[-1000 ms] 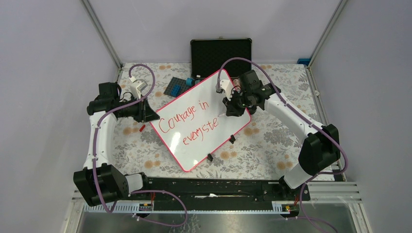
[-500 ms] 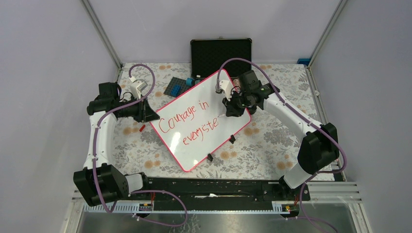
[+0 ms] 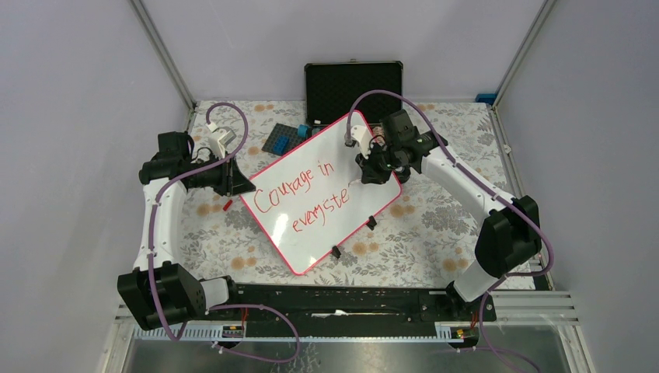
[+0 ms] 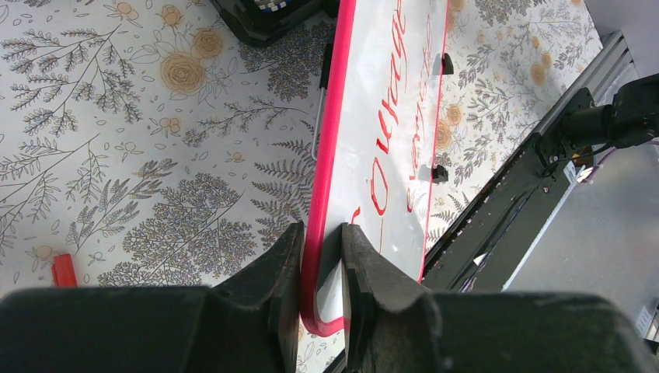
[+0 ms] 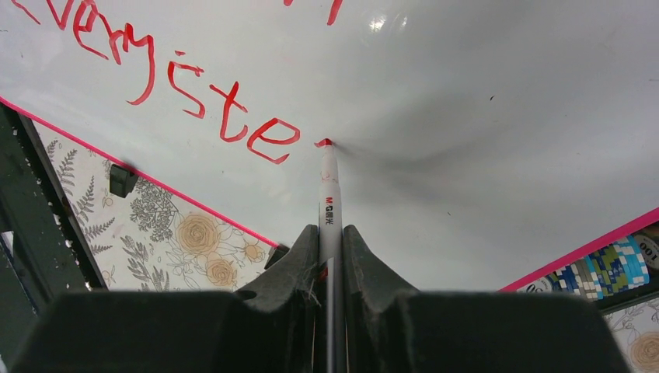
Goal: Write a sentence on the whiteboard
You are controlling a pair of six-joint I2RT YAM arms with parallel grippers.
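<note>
Slantwise over the middle of the flower-patterned table (image 3: 435,225), the whiteboard (image 3: 307,245) has one corner pointing at the arm bases and the opposite one toward the black case (image 3: 353,85) at the far edge. Two small black clips (image 3: 371,222) sit on its long edge nearest the right arm.

The left fingers (image 3: 237,183) meet the board at its left corner. In the left wrist view they (image 4: 299,242) are clenched on the pink-red frame (image 4: 330,140), one finger on each side of it, with the rounded corner just below them. The board is held up off the table there. A small red cap (image 4: 64,270) lies on the table to the side, apart from the board.

The right fingers (image 3: 371,172) hang over the board's right part. They (image 5: 305,252) are closed tight on a red marker (image 5: 329,194), which juts straight out between them. Its tip touches the glossy surface (image 5: 466,93), with a tiny red mark at the point of contact.

The sentence (image 3: 303,194) runs in two red lines, "Courage in" above "every ste". The marker tip sits just right of the final "e" (image 5: 272,140), near the board's lower edge.
</note>
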